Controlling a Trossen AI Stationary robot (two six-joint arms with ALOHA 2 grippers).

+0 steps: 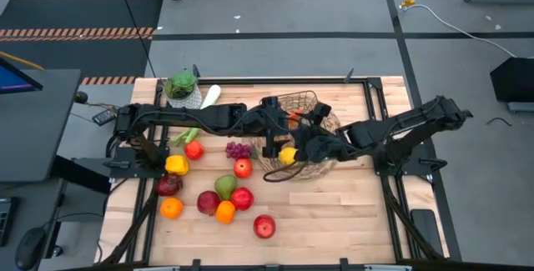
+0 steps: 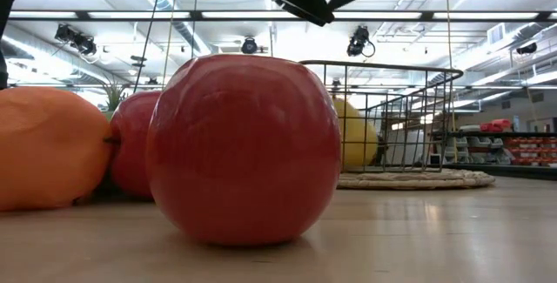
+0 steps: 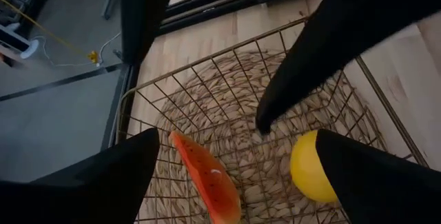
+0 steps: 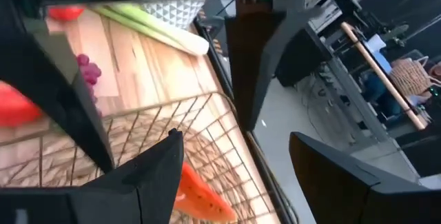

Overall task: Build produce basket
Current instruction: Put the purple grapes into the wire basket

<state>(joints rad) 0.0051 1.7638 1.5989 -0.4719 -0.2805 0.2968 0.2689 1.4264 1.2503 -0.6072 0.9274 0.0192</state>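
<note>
The tan wire basket (image 1: 310,102) stands on the table's far middle. A yellow lemon (image 3: 309,170) and a red watermelon slice (image 3: 207,182) lie on its woven bottom. My left gripper (image 3: 238,138) hangs open above the basket's inside, over both of them. My right gripper (image 4: 234,136) is open too. It also hangs above the basket's inside; I see no touch. The rest of the produce lies on the table to the basket's left and near side, among it grapes (image 1: 239,149), a pear (image 1: 225,186) and a leek (image 4: 155,25).
A green plant in a white pot (image 1: 181,89) stands at the far left. Apples (image 1: 264,226), oranges (image 1: 171,208) and a yellow pepper (image 1: 176,165) crowd the near left. The low view is filled by a red apple (image 2: 244,144). Bare wood (image 1: 350,213) lies near right.
</note>
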